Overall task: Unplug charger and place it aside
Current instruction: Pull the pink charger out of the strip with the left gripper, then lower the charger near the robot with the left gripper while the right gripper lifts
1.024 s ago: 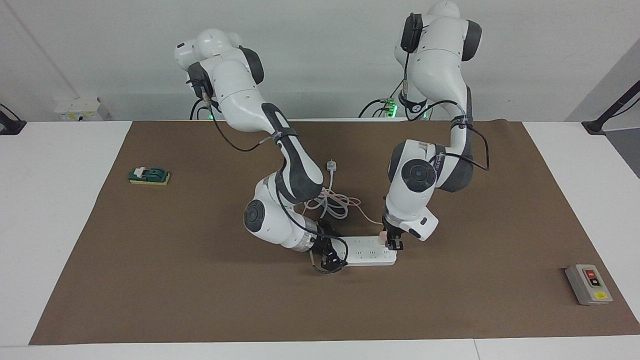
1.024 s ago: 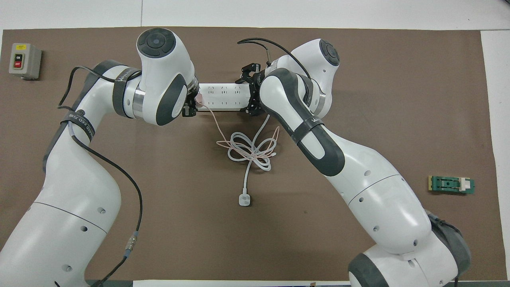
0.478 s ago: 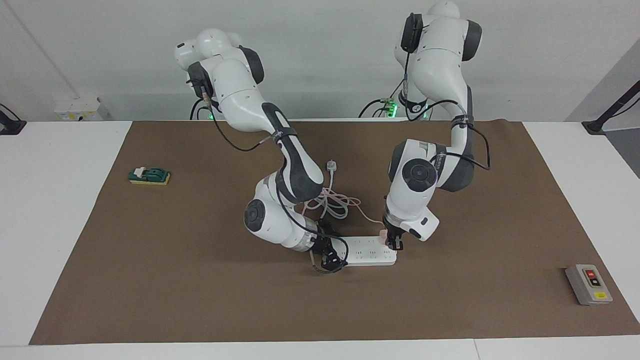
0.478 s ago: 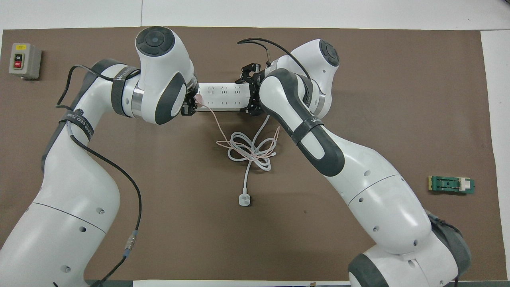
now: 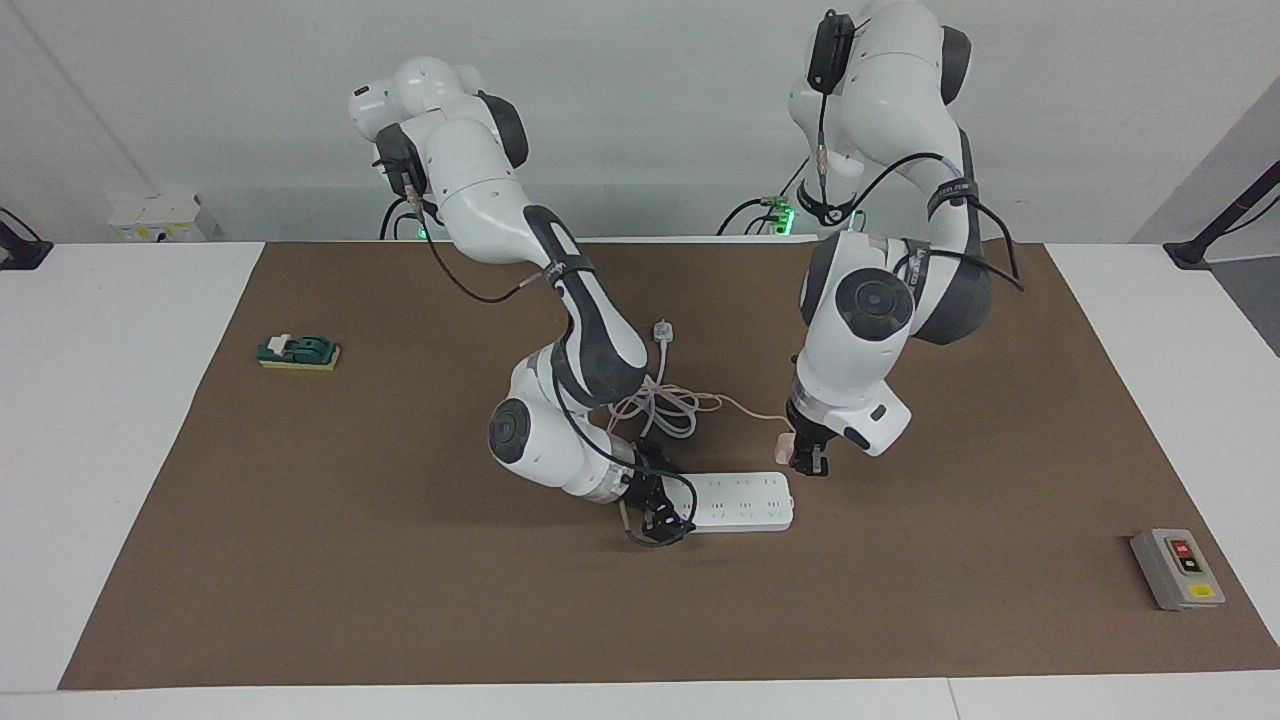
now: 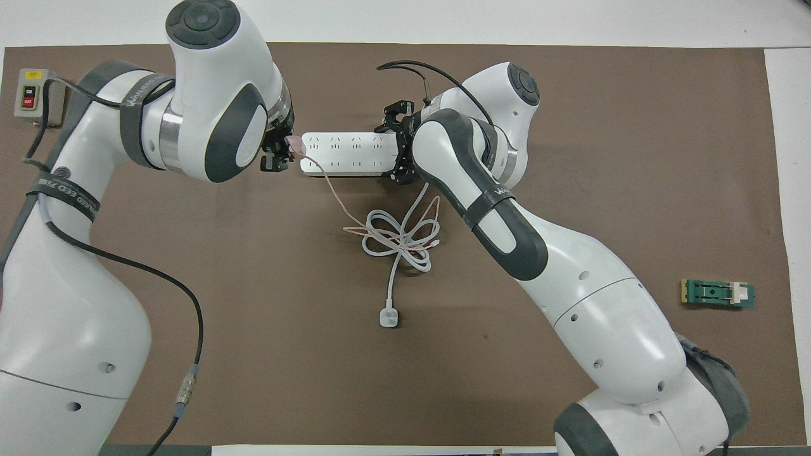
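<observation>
1. Two arms at work. Left gripper (image 5: 808,462) is clenched on the pink charger (image 5: 787,444), held up in the air, clear of the power strip (image 5: 740,501), over the mat (image 5: 400,560) just off the strip's end.
2. Charger's thin pink cable (image 5: 745,408) trails to the tangle of cords (image 5: 660,405).
3. Right gripper (image 5: 655,505) grips the strip's other end, pressing it flat on the mat.
4. Switch box (image 5: 1176,568) sits at the left arm's end of the table, well apart.

Bare mat (image 5: 950,560) between power strip (image 5: 745,500) and switch box (image 5: 1177,568).
</observation>
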Robot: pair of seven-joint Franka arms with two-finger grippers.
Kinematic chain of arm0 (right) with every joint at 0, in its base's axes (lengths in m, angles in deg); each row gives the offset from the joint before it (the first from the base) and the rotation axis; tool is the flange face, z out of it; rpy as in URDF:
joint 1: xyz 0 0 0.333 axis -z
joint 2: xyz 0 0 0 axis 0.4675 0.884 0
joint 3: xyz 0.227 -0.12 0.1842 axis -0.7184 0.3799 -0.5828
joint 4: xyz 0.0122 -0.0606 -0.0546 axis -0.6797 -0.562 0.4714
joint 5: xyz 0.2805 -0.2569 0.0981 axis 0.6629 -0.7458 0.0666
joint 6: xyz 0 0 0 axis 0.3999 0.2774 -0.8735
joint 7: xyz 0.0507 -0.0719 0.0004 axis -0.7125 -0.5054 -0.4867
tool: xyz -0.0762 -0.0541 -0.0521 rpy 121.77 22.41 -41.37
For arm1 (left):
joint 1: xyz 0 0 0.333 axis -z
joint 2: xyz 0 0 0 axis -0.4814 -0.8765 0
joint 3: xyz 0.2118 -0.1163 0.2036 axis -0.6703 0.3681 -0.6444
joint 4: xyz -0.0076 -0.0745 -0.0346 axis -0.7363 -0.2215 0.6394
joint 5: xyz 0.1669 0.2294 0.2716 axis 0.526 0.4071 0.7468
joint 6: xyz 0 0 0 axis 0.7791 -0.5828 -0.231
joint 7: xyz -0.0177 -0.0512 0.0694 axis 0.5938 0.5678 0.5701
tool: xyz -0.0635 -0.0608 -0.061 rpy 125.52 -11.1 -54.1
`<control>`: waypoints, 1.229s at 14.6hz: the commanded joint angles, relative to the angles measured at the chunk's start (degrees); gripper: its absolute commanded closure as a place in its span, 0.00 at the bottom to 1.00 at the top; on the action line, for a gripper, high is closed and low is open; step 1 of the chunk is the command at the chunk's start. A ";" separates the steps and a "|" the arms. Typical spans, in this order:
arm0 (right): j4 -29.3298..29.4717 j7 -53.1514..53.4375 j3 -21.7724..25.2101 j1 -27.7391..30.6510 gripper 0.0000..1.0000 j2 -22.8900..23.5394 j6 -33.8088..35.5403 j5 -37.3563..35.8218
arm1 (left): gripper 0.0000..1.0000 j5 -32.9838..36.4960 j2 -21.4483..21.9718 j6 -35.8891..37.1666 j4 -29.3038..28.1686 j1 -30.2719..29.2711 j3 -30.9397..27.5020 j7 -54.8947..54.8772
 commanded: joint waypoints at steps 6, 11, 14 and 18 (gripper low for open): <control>-0.33 -1.51 -0.25 -0.66 0.00 1.21 -3.47 -1.36 | 1.00 0.41 13.42 8.64 -10.48 -9.98 0.01 -60.05; -0.24 -1.25 -0.25 -0.14 0.00 -0.28 -1.37 -1.27 | 1.00 0.33 21.88 7.76 -25.61 -18.70 0.10 -94.72; -0.33 -1.08 -0.08 0.39 0.00 -2.12 1.27 -1.36 | 1.00 0.33 28.81 4.80 -38.33 -19.93 0.10 -100.98; -2.52 -0.99 2.90 1.27 0.00 -7.30 5.22 -1.71 | 1.00 -3.00 33.22 -0.22 -50.57 -22.22 0.10 -109.16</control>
